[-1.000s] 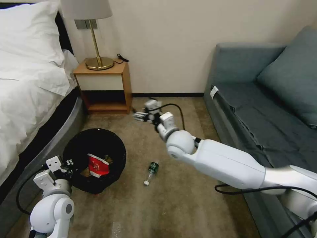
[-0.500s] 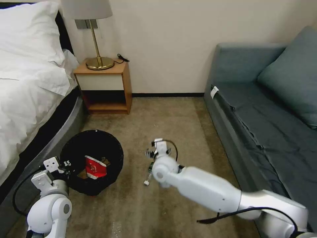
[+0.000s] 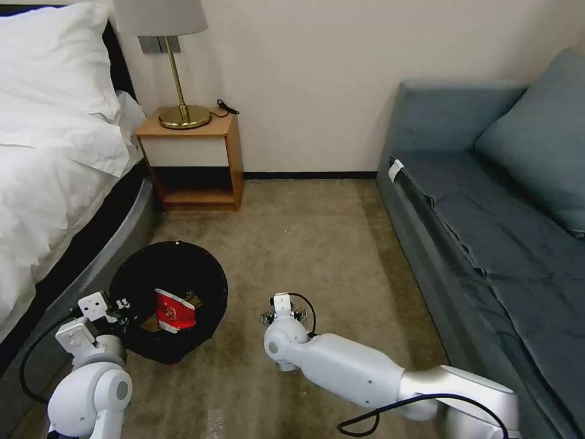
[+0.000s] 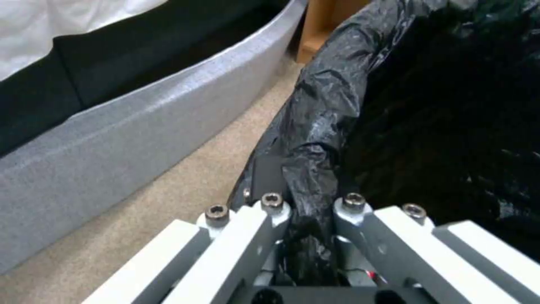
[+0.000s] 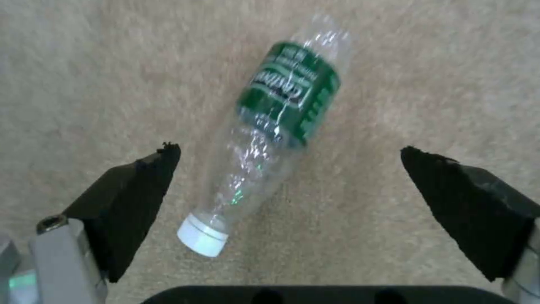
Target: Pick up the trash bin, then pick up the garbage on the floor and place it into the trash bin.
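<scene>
Trash bin (image 3: 167, 299), a round black bucket lined with crinkled black plastic, is being held above the tan carpet (image 3: 317, 244) beside the grey bed base (image 4: 112, 139), and the left end effector (image 4: 309, 211) is clenched on its liner-covered rim. A red-and-white snack packet (image 3: 173, 311) is lying inside it, next to something brown. The clear plastic bottle (image 5: 276, 126) with a white cap and a green label is lying flat on the carpet directly beneath the right end effector (image 5: 287, 185), whose black pads (image 5: 135, 198) are spread wide on either side without touching it. Its long axis is running diagonally between them, cap toward the wrist camera. The white label lettering is too blurred to read with confidence.
</scene>
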`<state>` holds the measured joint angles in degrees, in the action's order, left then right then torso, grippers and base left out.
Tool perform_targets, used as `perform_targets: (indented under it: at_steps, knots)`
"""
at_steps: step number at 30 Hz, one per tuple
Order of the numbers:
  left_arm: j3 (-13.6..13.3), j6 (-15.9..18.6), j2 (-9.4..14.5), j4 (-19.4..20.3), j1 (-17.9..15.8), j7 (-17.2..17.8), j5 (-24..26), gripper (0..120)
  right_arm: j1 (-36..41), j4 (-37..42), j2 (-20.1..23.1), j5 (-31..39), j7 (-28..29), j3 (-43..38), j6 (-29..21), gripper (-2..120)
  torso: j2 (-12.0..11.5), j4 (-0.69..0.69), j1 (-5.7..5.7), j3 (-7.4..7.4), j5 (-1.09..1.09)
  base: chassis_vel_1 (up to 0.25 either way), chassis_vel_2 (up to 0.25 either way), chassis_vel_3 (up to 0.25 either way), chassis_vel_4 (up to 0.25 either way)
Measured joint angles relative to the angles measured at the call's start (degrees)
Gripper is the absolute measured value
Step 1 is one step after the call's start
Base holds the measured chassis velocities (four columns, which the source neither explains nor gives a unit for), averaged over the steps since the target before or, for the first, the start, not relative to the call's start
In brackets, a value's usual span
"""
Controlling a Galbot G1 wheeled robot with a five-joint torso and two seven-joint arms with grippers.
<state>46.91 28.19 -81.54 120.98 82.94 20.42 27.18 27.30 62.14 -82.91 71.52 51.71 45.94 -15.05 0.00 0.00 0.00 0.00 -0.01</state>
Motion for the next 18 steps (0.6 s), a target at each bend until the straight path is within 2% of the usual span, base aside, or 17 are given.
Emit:
perform_targets:
  at_steps: [9, 18]
  knots:
    - [0.48, -0.14, -0.23, 0.1, 0.43, 0.0, -0.19, 3, -0.36, -10.55, -5.64, -4.06, -7.67, 1.99, 4.36, 100, 0.0, 0.0, 0.0, 0.0, 0.0, 0.0, 0.0, 0.0, 0.0]
    - [0.94, -0.29, -0.36, 1.45, 1.12, -0.01, -0.23, 3, 0.3, -17.34, -8.04, -8.16, -12.05, 2.91, 5.38, 93, 0.0, -0.01, 0.0, 0.0, 0.0, 0.0, 0.0, 0.0, 0.0]
